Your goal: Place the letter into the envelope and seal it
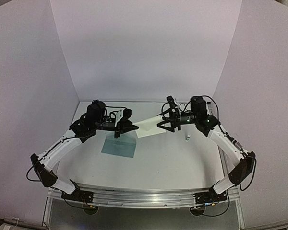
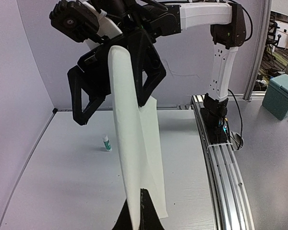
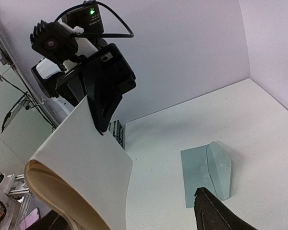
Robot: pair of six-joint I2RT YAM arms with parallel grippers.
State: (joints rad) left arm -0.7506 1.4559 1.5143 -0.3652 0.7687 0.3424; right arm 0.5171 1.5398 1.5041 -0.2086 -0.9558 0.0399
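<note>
The letter (image 1: pixel 149 127) is a pale sheet held in the air between the two arms, curled, with a tan inner face (image 3: pixel 48 191). My left gripper (image 1: pixel 133 127) is shut on its left edge; in the left wrist view the sheet (image 2: pixel 134 158) rises from the pinched fingertips (image 2: pixel 145 211). My right gripper (image 1: pixel 163 123) stands open at the other end, one finger (image 2: pixel 84 96) on each side of the sheet and apart from it. The teal envelope (image 1: pixel 119 146) lies flat on the table below, with its flap (image 3: pixel 220 167) folded open.
A small white glue stick (image 1: pixel 187 139) stands on the table right of the letter, also in the left wrist view as the glue stick (image 2: pixel 107 143). White walls close the back and sides. The arms' mounting rail (image 2: pixel 225 163) runs along the near edge.
</note>
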